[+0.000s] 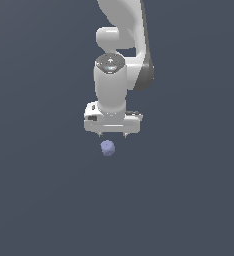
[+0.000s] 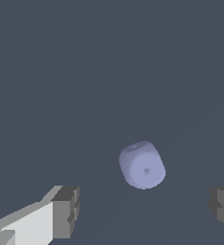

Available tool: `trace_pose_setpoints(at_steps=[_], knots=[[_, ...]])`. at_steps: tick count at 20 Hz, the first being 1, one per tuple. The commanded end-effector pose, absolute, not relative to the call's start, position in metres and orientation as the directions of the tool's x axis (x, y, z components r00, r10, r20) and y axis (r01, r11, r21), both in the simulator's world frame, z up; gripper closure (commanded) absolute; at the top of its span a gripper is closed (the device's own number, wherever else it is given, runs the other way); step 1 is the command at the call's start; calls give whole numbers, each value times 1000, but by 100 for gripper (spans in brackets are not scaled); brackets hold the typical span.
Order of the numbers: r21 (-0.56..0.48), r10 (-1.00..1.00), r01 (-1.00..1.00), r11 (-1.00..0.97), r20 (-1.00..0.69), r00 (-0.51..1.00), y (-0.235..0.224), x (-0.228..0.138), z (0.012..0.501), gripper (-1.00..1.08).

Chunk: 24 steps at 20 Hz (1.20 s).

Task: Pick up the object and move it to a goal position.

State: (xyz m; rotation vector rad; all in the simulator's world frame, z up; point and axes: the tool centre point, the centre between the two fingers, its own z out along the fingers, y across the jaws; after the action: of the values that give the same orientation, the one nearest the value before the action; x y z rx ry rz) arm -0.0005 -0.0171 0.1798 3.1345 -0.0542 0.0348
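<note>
The object (image 1: 107, 147) is a small lavender-blue rounded lump resting on the dark grey surface. In the exterior view it lies just below the white gripper (image 1: 112, 135), slightly toward that view's left of the gripper's middle. In the wrist view the object (image 2: 141, 165) shows between and beyond the two grey fingertips (image 2: 66, 210), apart from both. The gripper (image 2: 145, 210) is open wide and holds nothing. The fingers are mostly hidden behind the hand in the exterior view.
The white arm (image 1: 124, 35) rises from the hand toward the top of the exterior view. A plain dark grey surface (image 1: 39, 200) lies all around. No goal marker shows.
</note>
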Motion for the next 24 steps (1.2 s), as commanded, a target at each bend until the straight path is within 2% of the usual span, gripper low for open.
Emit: trace_pose_setpoints(at_steps=[1,12,24], knots=[[6,-35,-35,-999,22,999,-17,0,180,-92],[14,-51,-52,-999,66,997,-41,11,202,-92],[18,37,36,-999,48,998,-42,4,175,-92]])
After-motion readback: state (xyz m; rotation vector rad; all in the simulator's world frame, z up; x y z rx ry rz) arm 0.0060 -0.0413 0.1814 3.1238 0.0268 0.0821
